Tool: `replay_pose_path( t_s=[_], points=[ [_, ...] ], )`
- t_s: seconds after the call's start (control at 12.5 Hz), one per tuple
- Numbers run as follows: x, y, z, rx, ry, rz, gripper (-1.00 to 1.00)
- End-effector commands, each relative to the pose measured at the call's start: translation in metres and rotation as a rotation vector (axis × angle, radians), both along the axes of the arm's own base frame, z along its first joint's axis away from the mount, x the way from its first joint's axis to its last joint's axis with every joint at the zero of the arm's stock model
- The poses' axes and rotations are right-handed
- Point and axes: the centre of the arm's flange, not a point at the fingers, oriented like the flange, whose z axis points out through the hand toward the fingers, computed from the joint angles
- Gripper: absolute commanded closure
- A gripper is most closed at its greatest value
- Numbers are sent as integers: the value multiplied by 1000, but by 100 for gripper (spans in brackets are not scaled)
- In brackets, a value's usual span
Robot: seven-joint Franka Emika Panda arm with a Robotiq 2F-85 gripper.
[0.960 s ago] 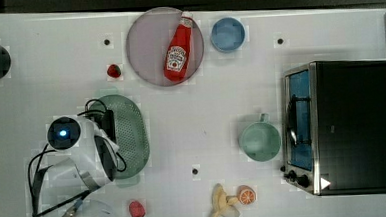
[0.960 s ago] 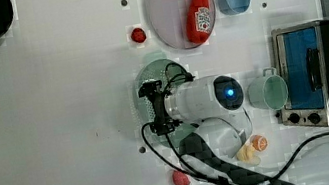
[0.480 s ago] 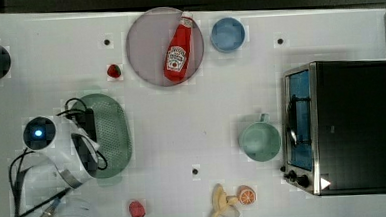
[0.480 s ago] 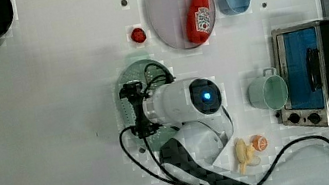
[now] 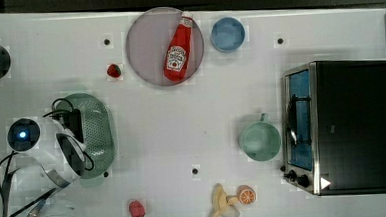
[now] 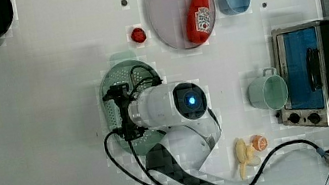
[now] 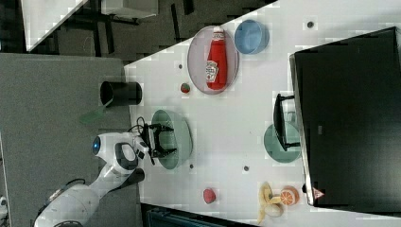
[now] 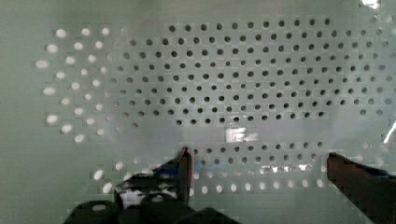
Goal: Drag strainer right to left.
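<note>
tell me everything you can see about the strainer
The strainer is a pale green oblong basin that looks like plastic, finely perforated, with a small tab handle showing at its far end in the left view. It sits upright on the white table toward the top view's left, below the strawberry. The open gripper reaches down inside the basin; whether its fingers touch the floor is unclear.

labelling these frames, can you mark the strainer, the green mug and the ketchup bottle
strainer point(image 5: 98, 136), top view, on its perforated basin.
green mug point(image 5: 259, 140), top view, inside its round bowl.
ketchup bottle point(image 5: 177, 56), top view, on its label.
</note>
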Motion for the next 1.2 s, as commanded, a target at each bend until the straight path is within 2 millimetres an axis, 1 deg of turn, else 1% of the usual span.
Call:
replay_pose_path(
  t_s=[0.08, 0.32, 0.48, 0.64, 0.8, 0.88, 0.96, 1.04, 1.2],
  points=[
    [4, 22, 8, 12, -6, -66, -100],
    [-1, 31, 10, 16, -9, -53, -100],
    [0, 35, 12, 22, -15, -63, -100],
    [3, 39, 15, 28, -20, -110, -100],
    [7, 37, 23, 17, -22, -80, -100],
    [11, 32, 34, 8, -31, -34, -100],
    [16, 24, 50, -11, -24, 19, -100],
    [21, 15, 71, -31, -8, 82, -100],
    [38, -7, 130, -28, -40, 234, -100]
  ],
)
